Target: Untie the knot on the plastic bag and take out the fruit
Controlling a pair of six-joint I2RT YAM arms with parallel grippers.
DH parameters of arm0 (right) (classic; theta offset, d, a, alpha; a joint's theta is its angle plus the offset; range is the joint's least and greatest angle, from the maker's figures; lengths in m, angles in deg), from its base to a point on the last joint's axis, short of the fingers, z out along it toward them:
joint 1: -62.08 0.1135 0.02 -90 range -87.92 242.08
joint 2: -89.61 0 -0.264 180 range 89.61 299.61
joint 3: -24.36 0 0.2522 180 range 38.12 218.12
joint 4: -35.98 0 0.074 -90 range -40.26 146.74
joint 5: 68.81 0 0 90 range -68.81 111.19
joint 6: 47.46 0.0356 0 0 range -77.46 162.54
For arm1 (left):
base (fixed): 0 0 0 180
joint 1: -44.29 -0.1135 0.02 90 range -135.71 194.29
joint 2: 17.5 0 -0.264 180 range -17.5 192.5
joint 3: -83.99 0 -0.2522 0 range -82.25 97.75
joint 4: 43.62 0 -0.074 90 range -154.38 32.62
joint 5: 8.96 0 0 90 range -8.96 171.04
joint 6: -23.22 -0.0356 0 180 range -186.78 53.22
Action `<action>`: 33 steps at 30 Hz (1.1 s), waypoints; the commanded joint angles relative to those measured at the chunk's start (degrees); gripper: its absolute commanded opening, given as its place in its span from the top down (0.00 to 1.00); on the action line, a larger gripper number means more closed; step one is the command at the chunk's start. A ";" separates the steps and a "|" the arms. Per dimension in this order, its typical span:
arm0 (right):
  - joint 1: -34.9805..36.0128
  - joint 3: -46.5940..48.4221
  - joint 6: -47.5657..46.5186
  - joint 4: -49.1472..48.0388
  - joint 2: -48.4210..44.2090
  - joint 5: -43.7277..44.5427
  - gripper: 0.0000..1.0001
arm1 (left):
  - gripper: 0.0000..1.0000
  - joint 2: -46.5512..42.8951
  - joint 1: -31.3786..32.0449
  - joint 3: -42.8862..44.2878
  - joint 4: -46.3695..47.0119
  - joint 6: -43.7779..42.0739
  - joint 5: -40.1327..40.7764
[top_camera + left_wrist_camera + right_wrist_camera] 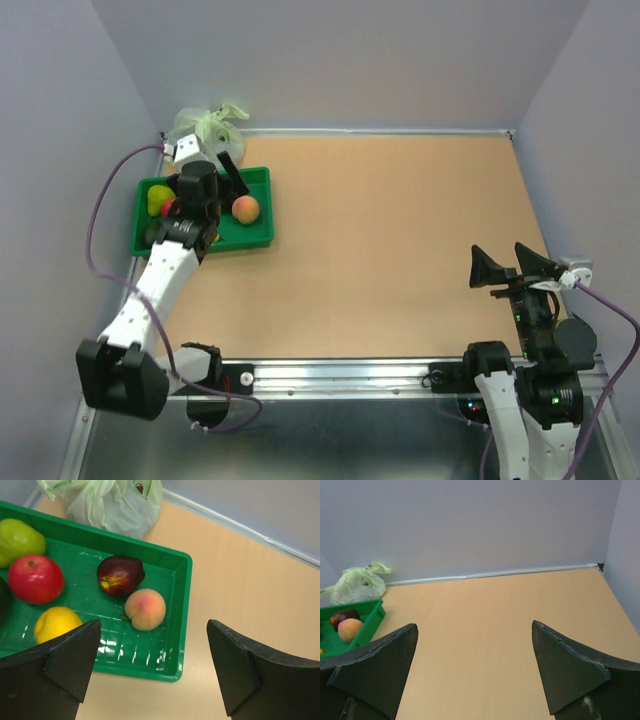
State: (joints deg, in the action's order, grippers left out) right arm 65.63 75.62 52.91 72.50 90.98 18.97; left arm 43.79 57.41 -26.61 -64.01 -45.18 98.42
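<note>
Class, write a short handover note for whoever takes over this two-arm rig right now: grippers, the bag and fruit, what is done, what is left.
Left gripper: open, empty, above the green tray's right edge.
Right gripper: open, empty, over the table's right side, far from the bag.
Plastic bag: back-left corner, behind the tray; its knot looks tied.
Done: nothing evident on the knot.
To do: untie the knot, then take out the fruit, not clearly visible inside.

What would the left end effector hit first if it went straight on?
The left end effector points over the tray toward the bag and the back wall; which comes first is unclear.
</note>
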 commanded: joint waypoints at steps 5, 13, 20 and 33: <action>1.10 -1.11 0.00 -0.62 -0.58 -3.32 0.00 | 0.01 21.71 -8.72 13.69 6.37 5.46 -1.92; 1.46 -1.20 0.17 -0.53 -0.66 -3.84 0.00 | 0.04 43.80 -12.33 33.10 7.69 5.38 5.20; 1.46 -1.37 0.09 -0.62 -0.58 -5.08 0.00 | 0.25 58.83 -15.50 45.15 7.42 5.30 5.82; 1.46 -1.64 0.35 -0.70 -0.31 -4.46 0.00 | 1.00 68.88 -14.28 60.65 9.08 0.81 -8.32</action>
State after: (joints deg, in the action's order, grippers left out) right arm 66.66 74.68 52.93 72.50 90.78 14.88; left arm 116.71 41.11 30.43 -59.40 -42.60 97.33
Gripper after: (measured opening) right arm 0.998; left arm 0.023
